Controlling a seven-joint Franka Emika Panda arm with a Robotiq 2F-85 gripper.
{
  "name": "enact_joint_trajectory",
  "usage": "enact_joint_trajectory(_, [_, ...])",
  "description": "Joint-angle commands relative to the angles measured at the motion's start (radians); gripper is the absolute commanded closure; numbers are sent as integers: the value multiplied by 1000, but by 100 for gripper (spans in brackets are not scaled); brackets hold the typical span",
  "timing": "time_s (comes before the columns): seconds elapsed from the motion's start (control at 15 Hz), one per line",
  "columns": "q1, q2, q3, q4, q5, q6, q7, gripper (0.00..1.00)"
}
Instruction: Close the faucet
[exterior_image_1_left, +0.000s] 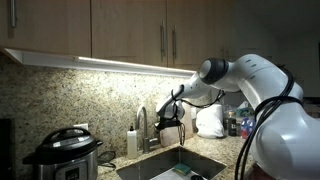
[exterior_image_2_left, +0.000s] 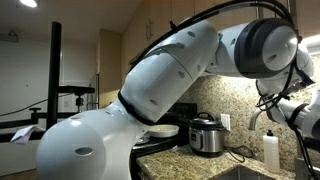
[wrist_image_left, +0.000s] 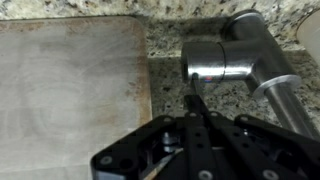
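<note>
Home kitchen
Wooden wall cabinets (exterior_image_1_left: 120, 30), a speckled granite worktop (wrist_image_left: 175, 35) (backsplash to match), a sink (exterior_image_1_left: 172, 168) with its faucet (wrist_image_left: 225, 60), and an electric multicooker (exterior_image_1_left: 62, 155).

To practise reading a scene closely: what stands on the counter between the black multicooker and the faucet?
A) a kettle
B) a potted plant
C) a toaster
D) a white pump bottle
D: in an exterior view the white pump bottle stands upright between the multicooker and the faucet.

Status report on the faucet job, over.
Gripper shut, holding nothing, tips right at the faucet. Contact and water flow not visible. Soap bottle stands beside the faucet, apart from the gripper.
</note>
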Motion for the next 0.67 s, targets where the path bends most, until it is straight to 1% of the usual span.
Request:
enact_joint_trajectory(0.0, [-3,-16,29,-3,73,-44,-122,100])
enact_joint_trajectory(0.27, [-5,-20,32,-5,93,-51,-174,100])
enact_joint_trajectory(0.6, [-5,-32,22,-23,98,-40,-182,100])
